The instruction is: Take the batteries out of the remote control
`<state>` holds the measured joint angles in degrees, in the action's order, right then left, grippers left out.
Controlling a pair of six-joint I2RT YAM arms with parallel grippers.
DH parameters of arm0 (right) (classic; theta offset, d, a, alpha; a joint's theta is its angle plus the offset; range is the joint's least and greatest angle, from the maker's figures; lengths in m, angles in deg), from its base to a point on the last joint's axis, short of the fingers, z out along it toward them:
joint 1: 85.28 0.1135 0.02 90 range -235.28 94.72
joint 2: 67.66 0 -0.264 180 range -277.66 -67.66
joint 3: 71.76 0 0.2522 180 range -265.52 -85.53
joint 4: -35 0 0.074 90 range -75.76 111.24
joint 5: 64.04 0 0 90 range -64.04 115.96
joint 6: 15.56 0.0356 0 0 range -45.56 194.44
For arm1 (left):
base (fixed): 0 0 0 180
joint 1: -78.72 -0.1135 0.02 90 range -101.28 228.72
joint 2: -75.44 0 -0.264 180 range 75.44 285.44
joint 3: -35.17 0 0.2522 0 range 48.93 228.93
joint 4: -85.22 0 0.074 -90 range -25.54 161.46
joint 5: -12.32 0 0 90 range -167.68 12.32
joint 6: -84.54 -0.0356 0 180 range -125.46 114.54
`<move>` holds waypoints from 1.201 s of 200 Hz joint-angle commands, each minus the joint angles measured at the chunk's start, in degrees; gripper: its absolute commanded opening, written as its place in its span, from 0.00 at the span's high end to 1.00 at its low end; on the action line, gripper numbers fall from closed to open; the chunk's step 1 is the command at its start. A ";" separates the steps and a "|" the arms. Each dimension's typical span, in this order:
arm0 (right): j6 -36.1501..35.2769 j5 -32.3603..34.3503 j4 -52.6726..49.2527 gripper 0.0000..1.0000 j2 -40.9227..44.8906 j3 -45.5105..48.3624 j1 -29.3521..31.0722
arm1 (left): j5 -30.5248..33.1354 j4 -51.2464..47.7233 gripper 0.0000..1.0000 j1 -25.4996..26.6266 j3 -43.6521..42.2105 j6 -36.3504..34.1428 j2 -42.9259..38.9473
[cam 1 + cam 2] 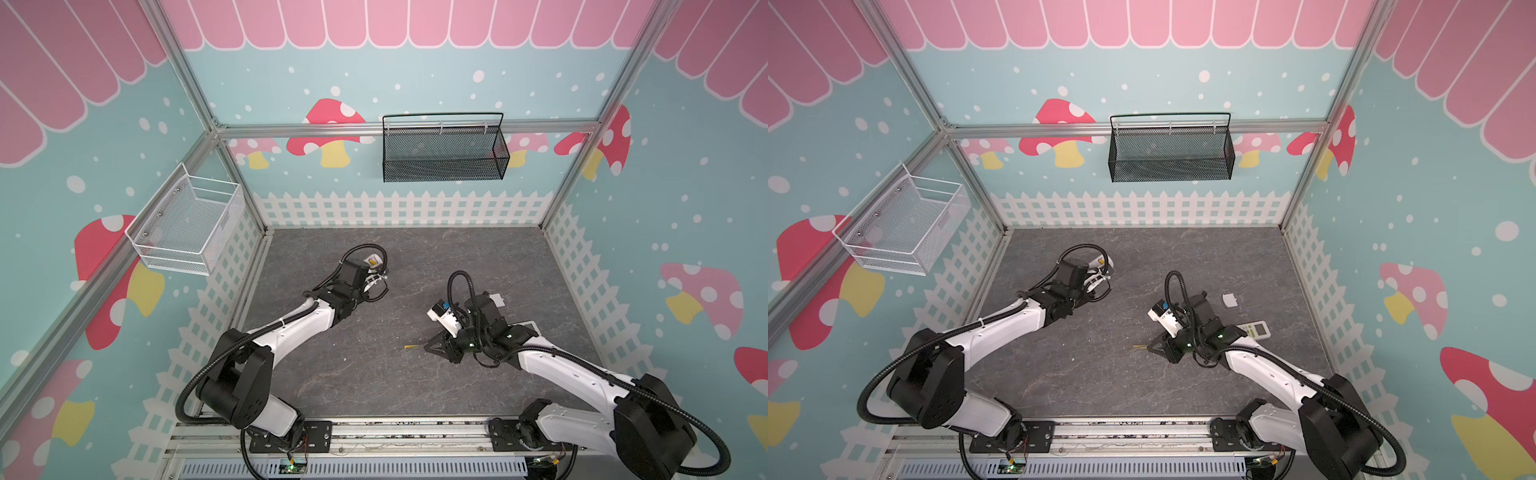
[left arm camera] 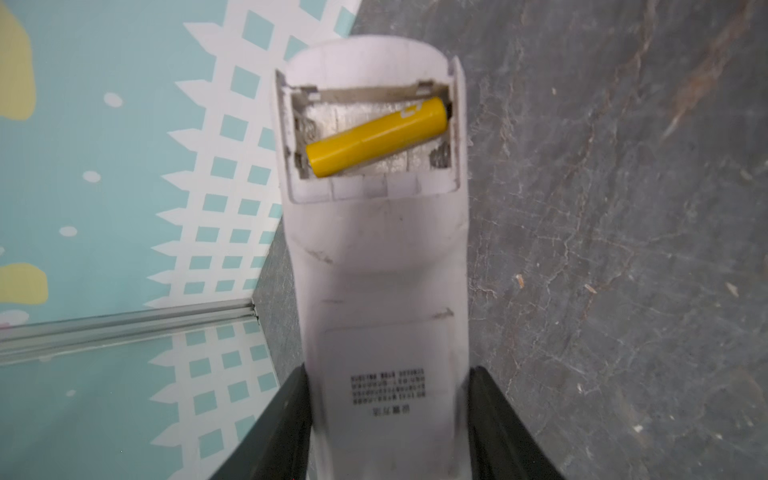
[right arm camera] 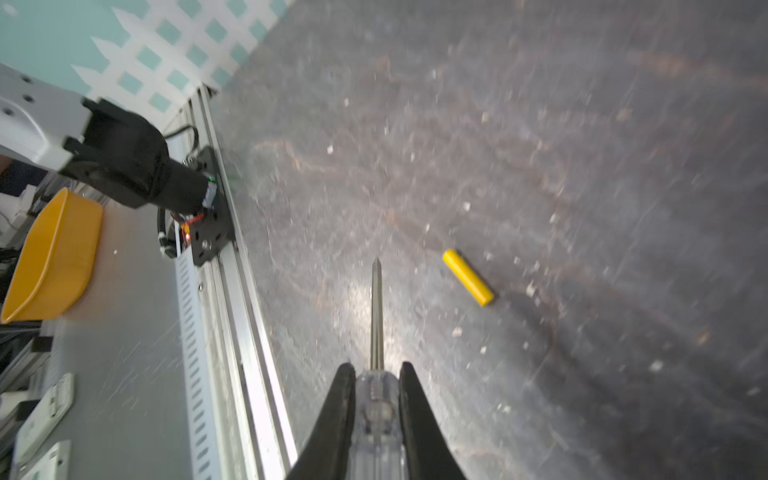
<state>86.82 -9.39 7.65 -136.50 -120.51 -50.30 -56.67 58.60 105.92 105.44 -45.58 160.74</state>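
Left hand [image 2: 388,374] grips the remote [image 2: 374,257], yellow battery [image 2: 376,137] inside; right hand [image 3: 376,368] clamps the screwdriver [image 3: 376,316] near a loose battery [image 3: 467,277].

Both top views are bright and evenly lit from above, with only faint, soft shadows on the grey table [image 1: 374,374]. The straight frame rails [image 1: 407,126] bow toward the edges, a wide-lens warp. The left wrist view is mildly soft: clearest at the yellow battery [image 2: 376,137], hazier where the remote [image 2: 382,270] nears the lens. The right wrist view is smeared by motion blur, with a white glare patch on the table beside the screwdriver [image 3: 377,316]
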 commanded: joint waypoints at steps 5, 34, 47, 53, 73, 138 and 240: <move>0.90 1.77 -7.51 1.00 -0.42 -0.44 0.44 | -7.24 -7.95 1.00 -0.73 -0.58 6.82 -1.49; 0.64 2.81 -8.07 1.00 -2.88 -0.58 0.59 | -9.78 -8.83 1.00 -2.15 -1.06 7.23 -2.49; 0.60 5.72 -9.03 1.00 -4.05 -1.10 0.53 | -11.03 -10.02 1.00 -2.39 -0.51 7.28 -2.42; 0.56 6.75 -8.95 1.00 -4.46 -1.07 0.55 | -11.66 -10.37 1.00 -2.38 -0.30 7.41 -2.42; -0.07 7.08 -7.57 1.00 -6.31 -1.09 0.51 | -16.09 -12.36 1.00 -2.50 0.15 7.51 -2.49; -0.38 5.76 -5.09 1.00 -7.78 -1.42 0.47 | -24.58 -18.03 0.96 -3.03 1.45 6.83 -1.26; -3.22 -3.62 -5.51 1.00 -4.40 -5.81 -3.22 | -32.78 -23.21 0.93 -1.76 1.21 1.96 2.88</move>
<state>86.16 -8.71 2.76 -142.45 -122.98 -51.35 -86.70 36.87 103.86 106.14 -40.84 162.59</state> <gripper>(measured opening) 0.171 0.508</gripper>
